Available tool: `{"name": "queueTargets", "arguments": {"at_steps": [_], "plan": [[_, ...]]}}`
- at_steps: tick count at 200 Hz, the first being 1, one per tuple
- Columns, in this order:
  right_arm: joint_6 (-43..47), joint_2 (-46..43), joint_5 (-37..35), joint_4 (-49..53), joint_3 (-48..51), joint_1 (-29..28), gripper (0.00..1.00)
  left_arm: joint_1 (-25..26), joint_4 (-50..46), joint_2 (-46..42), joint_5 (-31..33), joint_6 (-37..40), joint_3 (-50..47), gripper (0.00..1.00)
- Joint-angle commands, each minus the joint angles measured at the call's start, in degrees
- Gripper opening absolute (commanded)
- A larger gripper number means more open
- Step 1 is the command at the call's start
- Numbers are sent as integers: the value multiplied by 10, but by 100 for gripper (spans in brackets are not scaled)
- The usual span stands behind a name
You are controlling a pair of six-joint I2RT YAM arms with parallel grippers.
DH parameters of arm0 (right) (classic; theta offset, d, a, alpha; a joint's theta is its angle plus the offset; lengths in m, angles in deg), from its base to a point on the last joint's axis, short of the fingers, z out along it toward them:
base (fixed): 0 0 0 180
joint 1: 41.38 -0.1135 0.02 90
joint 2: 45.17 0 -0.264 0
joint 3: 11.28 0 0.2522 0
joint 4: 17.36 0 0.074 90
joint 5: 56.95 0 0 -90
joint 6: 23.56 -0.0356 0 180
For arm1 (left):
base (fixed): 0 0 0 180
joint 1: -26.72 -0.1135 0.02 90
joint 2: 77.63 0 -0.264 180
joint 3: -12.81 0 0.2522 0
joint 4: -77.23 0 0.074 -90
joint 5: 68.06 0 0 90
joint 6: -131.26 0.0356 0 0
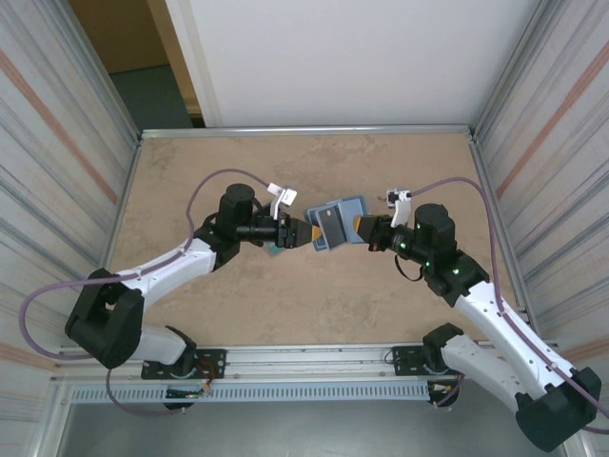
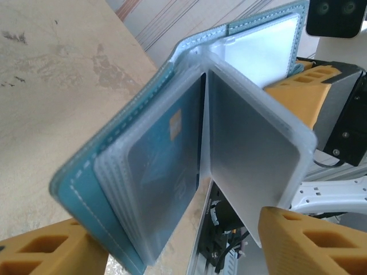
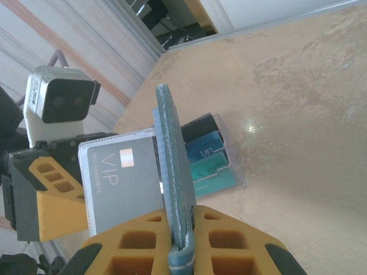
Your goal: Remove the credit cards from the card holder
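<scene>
Card holder [image 1: 344, 208] held open in the air over the middle of the table [image 1: 238, 171], between both grippers.
Long axis runs left-right, gripper to gripper; leaves fan open toward the left arm. Right gripper [image 3: 182, 246] pinches the teal cover, seen edge-on. Left gripper [image 2: 172, 229] spread wide, cover and a clear sleeve between its fingers; actual contact hard to judge. Credit cards [image 3: 205, 153] sit in sleeves, grey VIP card facing out; black, blue and teal ones lie in a clear tray on the table, half hidden behind the cover. Blue card [image 2: 166, 166] print blurred.
</scene>
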Motion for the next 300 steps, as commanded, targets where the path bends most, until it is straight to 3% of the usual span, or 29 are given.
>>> {"name": "queueTargets", "arguments": {"at_steps": [1,43,87,184,232,269,281,300], "plan": [[-15,-8,-9,-10,4,3,0,-3,63,-8,-28,-29,-6,76],[-20,-7,-12,-15,5,3,0,-2,68,-7,-29,-33,-5,88],[-37,7,8,-38,7,3,0,-2,68,-2,-23,-36,2,84],[-82,45,81,-100,16,0,0,4,36,35,23,-26,24,46],[-97,61,117,-125,20,0,0,6,21,39,49,-22,15,17],[-109,69,122,-136,24,1,0,6,-15,36,76,-8,11,4],[-105,68,106,-119,23,0,5,6,-19,36,85,-7,6,1],[-97,65,78,-85,20,0,21,6,-24,34,94,-4,-3,0]]}}
